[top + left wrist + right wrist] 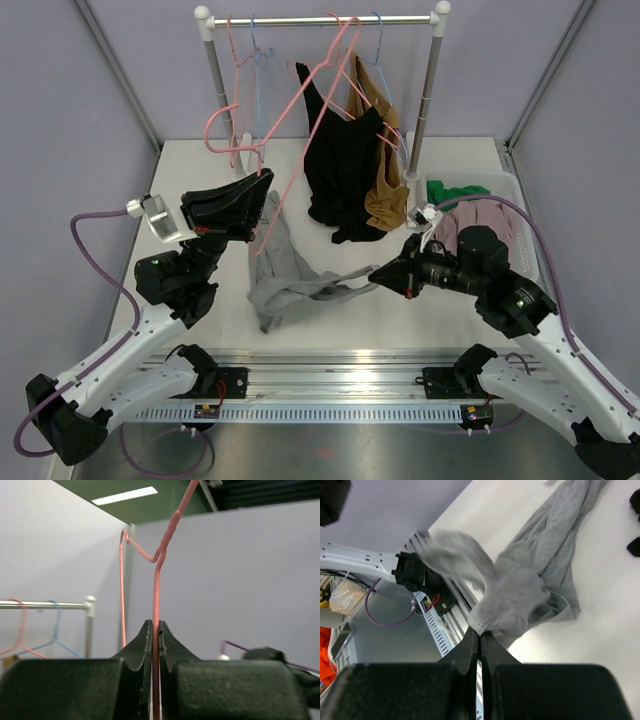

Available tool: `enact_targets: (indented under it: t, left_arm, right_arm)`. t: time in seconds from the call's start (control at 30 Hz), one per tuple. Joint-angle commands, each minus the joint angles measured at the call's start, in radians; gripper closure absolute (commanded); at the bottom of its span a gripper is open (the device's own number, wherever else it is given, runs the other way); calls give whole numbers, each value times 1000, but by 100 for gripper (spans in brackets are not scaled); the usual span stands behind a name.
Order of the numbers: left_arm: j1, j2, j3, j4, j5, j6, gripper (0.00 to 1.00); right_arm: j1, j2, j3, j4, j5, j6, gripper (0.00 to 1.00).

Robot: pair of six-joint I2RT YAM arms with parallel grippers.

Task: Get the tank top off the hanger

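The grey tank top (285,270) lies crumpled on the white table, off the hanger. My right gripper (375,275) is shut on a bunched edge of it, drawing a strap to the right. In the right wrist view the gripper (480,635) pinches the grey fabric (520,600) at its tips. My left gripper (262,185) is shut on the wire of a pink hanger (300,100) that slants up toward the rail. In the left wrist view the gripper (155,630) clamps the pink wire (156,590) between both jaws.
A clothes rack (320,20) stands at the back with a black garment (340,170), a brown garment (385,190) and empty pink and blue hangers (262,70). A white bin (515,195) of clothes sits at the right. The table's metal front rail (330,385) lies near the arm bases.
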Motion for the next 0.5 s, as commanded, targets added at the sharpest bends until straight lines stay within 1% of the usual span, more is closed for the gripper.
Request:
enact_targets:
  t: [0.0,0.03,0.07,0.1,0.13,0.17,0.2,0.27,0.3,0.4,0.47]
  left_arm:
    - [-5,-43,-71,183,-265,86,100]
    - [-5,-53,-77,156,-322,74,100]
    - [-5,-67,-68,102,-342,57,100]
    - [-5,-78,-50,-37,-354,54,100]
    - [-5,-80,7,-120,-356,57,100]
    - [-7,-78,33,-201,-376,55,100]
    - [-7,-74,62,-343,-400,55,100]
    - [-7,-57,140,-490,-483,37,100]
    - [-5,-49,158,-591,-507,28,100]
    - [-7,-20,213,-720,-551,25,100]
    - [-7,15,240,-791,-569,29,100]
  right_arm:
    - [-5,-75,46,-50,120,-31,100]
    - [-4,-82,57,-68,152,-36,100]
    - [-4,-85,65,-87,175,-44,100]
    - [-4,-86,82,-125,197,-57,100]
    - [-4,-83,86,-141,196,-62,100]
    - [-4,-79,95,-156,185,-70,100]
    - [-4,-63,97,-179,158,-77,100]
    - [-4,-37,92,-187,113,-77,100]
    - [-4,-1,86,-190,70,-73,100]
    - [3,71,54,-156,47,-51,100]
    - [41,102,16,-109,57,-36,100]
